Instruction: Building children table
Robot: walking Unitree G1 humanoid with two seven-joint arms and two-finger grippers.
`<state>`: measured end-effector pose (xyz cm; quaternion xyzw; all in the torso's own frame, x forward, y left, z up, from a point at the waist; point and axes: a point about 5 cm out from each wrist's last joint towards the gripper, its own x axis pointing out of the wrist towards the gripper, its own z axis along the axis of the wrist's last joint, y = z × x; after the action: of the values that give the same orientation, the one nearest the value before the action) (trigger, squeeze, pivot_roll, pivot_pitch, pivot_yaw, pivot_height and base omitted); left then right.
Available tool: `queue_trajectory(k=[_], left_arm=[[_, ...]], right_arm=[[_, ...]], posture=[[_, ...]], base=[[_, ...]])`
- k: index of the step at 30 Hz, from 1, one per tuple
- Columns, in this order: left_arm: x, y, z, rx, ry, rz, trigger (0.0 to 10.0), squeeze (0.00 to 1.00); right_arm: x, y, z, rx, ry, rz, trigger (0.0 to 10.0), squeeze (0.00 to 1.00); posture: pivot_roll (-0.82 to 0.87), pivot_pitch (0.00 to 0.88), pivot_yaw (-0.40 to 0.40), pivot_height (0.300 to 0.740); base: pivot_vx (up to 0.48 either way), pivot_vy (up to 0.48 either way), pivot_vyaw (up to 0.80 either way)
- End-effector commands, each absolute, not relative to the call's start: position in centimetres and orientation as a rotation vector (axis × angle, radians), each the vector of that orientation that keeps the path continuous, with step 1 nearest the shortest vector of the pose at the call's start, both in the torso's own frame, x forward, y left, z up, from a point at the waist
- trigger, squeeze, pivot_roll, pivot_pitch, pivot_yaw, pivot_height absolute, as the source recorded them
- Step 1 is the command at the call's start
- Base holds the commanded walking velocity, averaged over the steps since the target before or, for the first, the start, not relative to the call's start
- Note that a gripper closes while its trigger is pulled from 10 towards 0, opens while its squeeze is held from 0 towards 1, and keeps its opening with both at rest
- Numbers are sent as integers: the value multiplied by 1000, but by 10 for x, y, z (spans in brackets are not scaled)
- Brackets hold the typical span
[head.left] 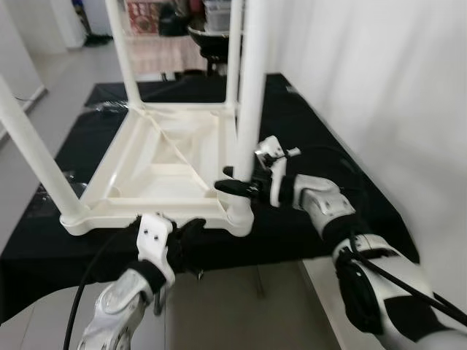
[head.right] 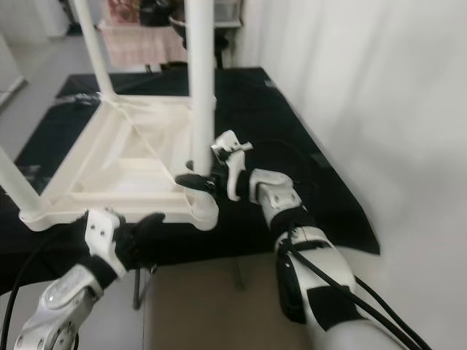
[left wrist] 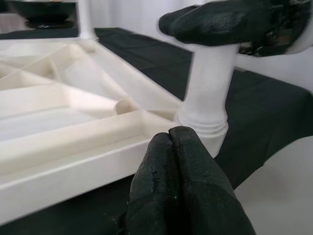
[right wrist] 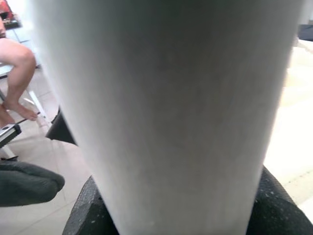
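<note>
**Right gripper clamped on a table leg**

A black cloth (head.left: 328, 146) covers the surface across the middle of the frame, beside a white wall (head.left: 394, 73) on the right. On it lies the white table top (head.left: 160, 171), upside down, ribs showing, left of centre. Legs stand upright from its corners; the near right leg (head.left: 252, 109) rises through the centre of the frame out of its socket (head.left: 239, 216). The right gripper (head.left: 235, 188), centre frame, has its black fingers closed around this leg just above the socket. The left gripper (head.left: 191, 237), lower centre, has its fingers pressed together on nothing, just beside the top's near edge. A person's bare leg (right wrist: 19, 73) shows at the upper left of the right wrist view.
</note>
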<state>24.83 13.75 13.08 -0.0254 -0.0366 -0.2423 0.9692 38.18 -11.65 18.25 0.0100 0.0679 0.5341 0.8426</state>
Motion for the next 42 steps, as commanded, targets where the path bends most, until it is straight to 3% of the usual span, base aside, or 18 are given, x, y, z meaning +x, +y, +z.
queue_trajectory(k=[1, 9, 11, 12, 17, 24, 25, 26, 27, 30, 33, 34, 35, 37, 42], left_arm=[[248, 135, 132, -45, -70, -496, 10000, 0], [247, 135, 132, -49, -70, -498, 10000, 0], [248, 138, 133, -49, -72, -493, 10000, 0], [249, 139, 134, -49, -72, -493, 10000, 0], [251, 140, 134, -47, -70, -498, 10000, 0], [254, 140, 133, -42, -78, -481, 10000, 0], [254, 140, 133, -39, -81, -472, 10000, 0], [254, 140, 133, -36, -82, -467, 10000, 0], [254, 140, 133, -35, -82, -466, 10000, 0], [254, 139, 133, -35, -82, -466, 10000, 0], [254, 138, 133, -38, -77, -480, 10000, 0], [254, 138, 133, -38, -76, -483, 10000, 0], [254, 138, 133, -38, -76, -483, 10000, 0], [253, 138, 133, -39, -77, -484, 10000, 0], [251, 137, 134, -39, -79, -479, 10000, 0]], right_arm=[[381, -113, 187, 65, 136, 1182, 0, 0], [382, -120, 158, -23, 170, 930, 0, 0], [381, -103, 140, -14, 185, 561, 0, 0], [371, -86, 138, 23, 163, 475, 0, 0], [358, -64, 137, 42, 135, 437, 0, 0], [367, -44, 137, -19, 115, 479, 0, 0], [369, -42, 138, -29, 118, 484, 6863, 0], [369, -41, 140, -39, 120, 474, 6863, 0], [371, -38, 147, -27, 102, 527, 10000, 1000], [371, -37, 152, -17, 87, 567, 10000, 1000], [373, -37, 185, 64, -7, 801, 10000, 1000], [374, -39, 193, 60, -36, 885, 10000, 831], [374, -39, 193, 60, -36, 885, 10000, 831], [374, -44, 201, 21, -55, 1041, 10000, 0], [372, -57, 200, -72, -14, 1275, 10000, 0]], posture=[[67, 0, -50, 740], [58, 0, -60, 740], [32, 0, -41, 740], [25, 0, -32, 740], [15, 0, -22, 740], [36, 0, -46, 740], [44, 0, -51, 740], [44, 0, -51, 740], [44, 0, -52, 740], [43, 0, -50, 740], [42, 0, -49, 740], [43, 0, -50, 740], [43, 0, -50, 740], [47, 0, -54, 740], [67, 0, -59, 740]], base=[[0, 0, 0], [0, 0, 0], [0, 0, 0], [0, 0, 0], [0, 0, 0], [0, 0, 0], [0, 0, 0], [0, 0, 0], [0, 0, 0], [0, 0, 0], [0, 0, 0], [0, 0, 0], [0, 0, 0], [0, 0, 0], [0, 0, 0]])
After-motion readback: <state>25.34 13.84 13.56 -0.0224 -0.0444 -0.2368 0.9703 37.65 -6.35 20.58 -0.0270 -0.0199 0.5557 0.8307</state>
